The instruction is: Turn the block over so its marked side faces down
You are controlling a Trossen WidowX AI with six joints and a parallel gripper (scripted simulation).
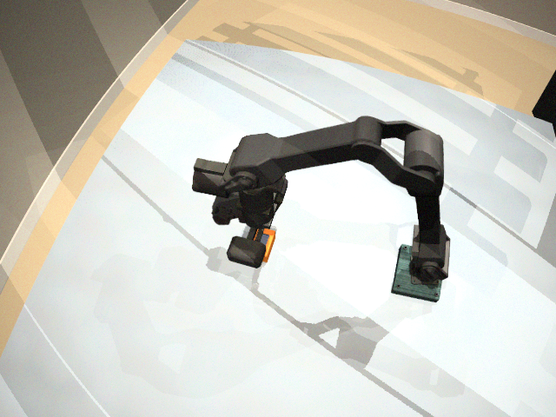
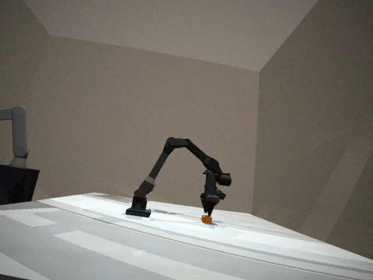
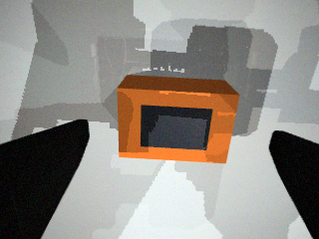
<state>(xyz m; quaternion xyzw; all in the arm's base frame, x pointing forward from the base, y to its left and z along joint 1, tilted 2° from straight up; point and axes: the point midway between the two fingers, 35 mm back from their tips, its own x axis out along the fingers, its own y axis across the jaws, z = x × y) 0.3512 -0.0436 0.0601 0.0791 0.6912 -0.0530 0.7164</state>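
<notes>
The orange block (image 1: 270, 246) (image 2: 206, 220) (image 3: 130, 129) rests flat on the table (image 1: 179, 287) (image 2: 168, 238). Its marked side, with a dark rectangle (image 3: 176, 130), faces up toward the wrist camera. My gripper (image 2: 208, 214) (image 3: 178, 133) points down close over the block and is open, with nothing between its fingers. In the wrist view the fingertips stand wide apart, one off each short end of the block, with gaps on both sides. In the top view the gripper hides much of the block.
The arm's green base plate (image 1: 404, 278) (image 2: 137, 213) stands on the table, well to one side of the block. A grey robot arm (image 2: 20, 132) stands on a dark stand (image 2: 18, 184) at the left of the exterior view.
</notes>
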